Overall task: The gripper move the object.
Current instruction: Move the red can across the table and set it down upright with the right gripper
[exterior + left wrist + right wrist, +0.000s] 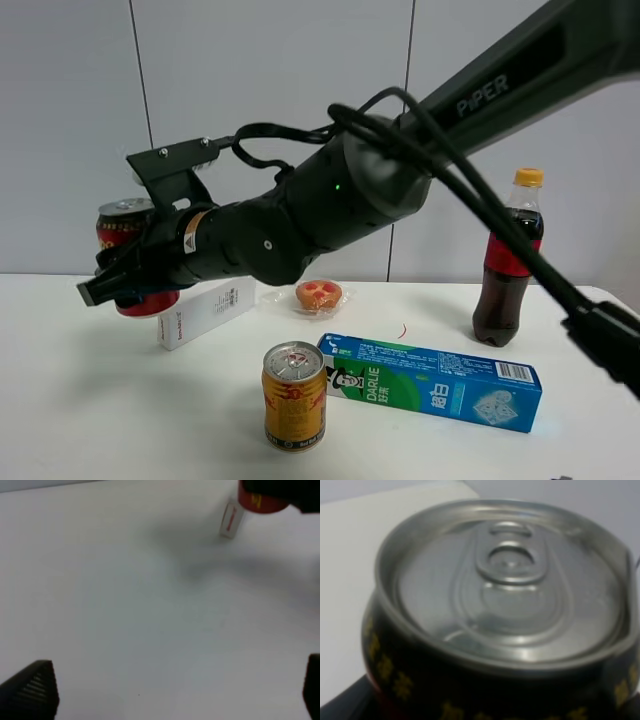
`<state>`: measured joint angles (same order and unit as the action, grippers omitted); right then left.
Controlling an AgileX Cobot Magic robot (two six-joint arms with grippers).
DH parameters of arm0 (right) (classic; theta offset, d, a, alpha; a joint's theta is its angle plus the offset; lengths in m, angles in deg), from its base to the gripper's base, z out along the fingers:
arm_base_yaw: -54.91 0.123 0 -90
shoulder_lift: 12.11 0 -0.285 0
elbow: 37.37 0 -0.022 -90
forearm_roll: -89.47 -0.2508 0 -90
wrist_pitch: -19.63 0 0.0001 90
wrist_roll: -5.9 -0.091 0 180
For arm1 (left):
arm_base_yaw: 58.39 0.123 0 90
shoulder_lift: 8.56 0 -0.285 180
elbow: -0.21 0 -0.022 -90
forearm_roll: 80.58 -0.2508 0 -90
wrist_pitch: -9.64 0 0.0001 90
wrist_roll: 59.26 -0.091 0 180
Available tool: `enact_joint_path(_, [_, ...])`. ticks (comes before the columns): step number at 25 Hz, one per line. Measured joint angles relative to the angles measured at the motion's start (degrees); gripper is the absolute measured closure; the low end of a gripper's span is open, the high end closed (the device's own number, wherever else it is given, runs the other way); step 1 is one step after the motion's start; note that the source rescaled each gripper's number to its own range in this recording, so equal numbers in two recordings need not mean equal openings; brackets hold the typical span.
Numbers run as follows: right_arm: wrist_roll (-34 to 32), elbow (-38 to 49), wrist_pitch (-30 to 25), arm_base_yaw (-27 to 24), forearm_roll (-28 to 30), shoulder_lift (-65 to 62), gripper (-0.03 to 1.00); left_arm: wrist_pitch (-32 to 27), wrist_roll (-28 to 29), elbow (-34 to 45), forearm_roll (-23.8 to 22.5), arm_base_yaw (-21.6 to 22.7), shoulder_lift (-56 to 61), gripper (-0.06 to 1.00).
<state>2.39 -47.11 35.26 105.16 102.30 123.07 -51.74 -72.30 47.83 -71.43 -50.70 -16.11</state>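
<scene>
One red can (118, 230) in the right gripper (130, 282)
Jaws clamp the can in the air above the left part of the counter (80, 400); the left gripper (172, 690) gapes wide, holding nothing.

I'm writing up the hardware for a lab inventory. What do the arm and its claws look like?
The right arm is thick, rounded and matte black, with pale PiPER lettering, a small green light, looping black cables and a triangular warning sticker. A black screwed bracket sits above its black claw. The left claw shows black ribbed fingers.
</scene>
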Motion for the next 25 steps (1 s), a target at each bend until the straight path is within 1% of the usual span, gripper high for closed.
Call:
enact_joint_path(7, [-0.1,-0.1,-0.2,0.3,1.6,3.9,0.97,0.0,0.0,0.0,0.0,0.0,0.0,-0.06])
enact_joint_path(12, [-0.1,-0.1,0.7,0.3,2.9,4.5,0.97,0.0,0.0,0.0,0.0,0.0,0.0,-0.06])
enact_joint_path(14, [-0.1,-0.2,1.8,0.3,2.9,5.2,0.97,0.0,0.0,0.0,0.0,0.0,0.0,-0.06])
enact_joint_path(25, [-1.9,-0.3,2.8,0.3,4.3,8.7,0.97,0.0,0.0,0.0,0.0,0.0,0.0,-0.06])
